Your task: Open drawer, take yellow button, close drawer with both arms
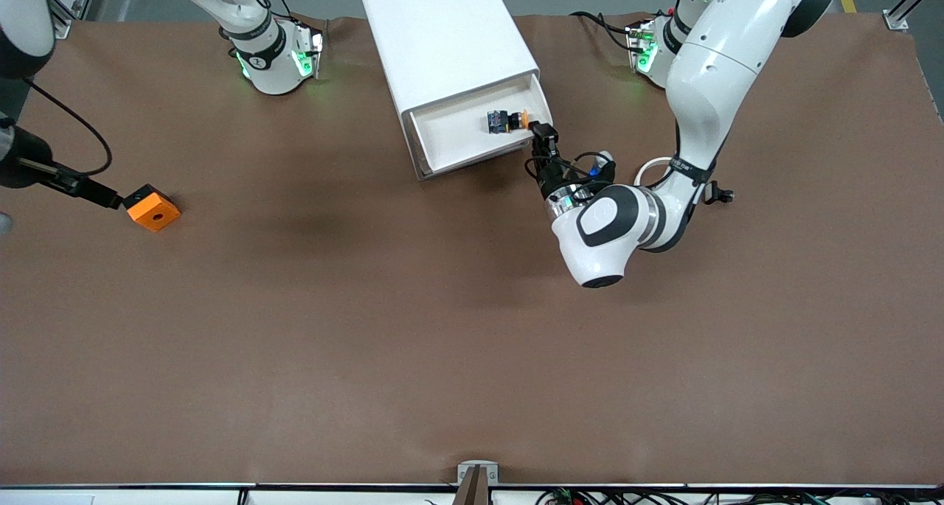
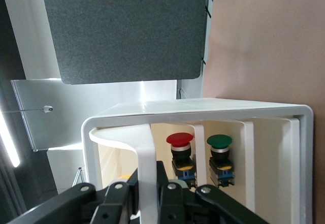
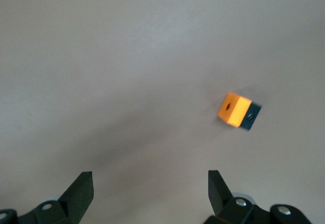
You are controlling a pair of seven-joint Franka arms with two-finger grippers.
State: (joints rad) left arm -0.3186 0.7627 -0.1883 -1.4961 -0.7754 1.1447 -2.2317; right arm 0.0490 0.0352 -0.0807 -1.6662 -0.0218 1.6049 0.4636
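The white cabinet (image 1: 442,33) stands at the back of the table, and its top drawer (image 1: 457,133) is pulled out toward the front camera. The button (image 1: 509,120) lies on its side in the drawer near the front wall, dark-bodied with an orange cap. My left gripper (image 1: 544,133) is shut on the drawer's front wall at the corner beside the button. In the left wrist view that white wall (image 2: 147,148) runs between the left gripper's (image 2: 147,183) jaws. My right gripper (image 3: 150,183) hangs open and empty over bare table.
An orange block with a hole (image 1: 153,208) (image 3: 234,109) lies toward the right arm's end of the table. A white ring (image 1: 653,169) and a small black part (image 1: 719,194) lie by the left arm. Red-capped (image 2: 180,140) and green-capped (image 2: 219,141) push buttons sit inside the cabinet.
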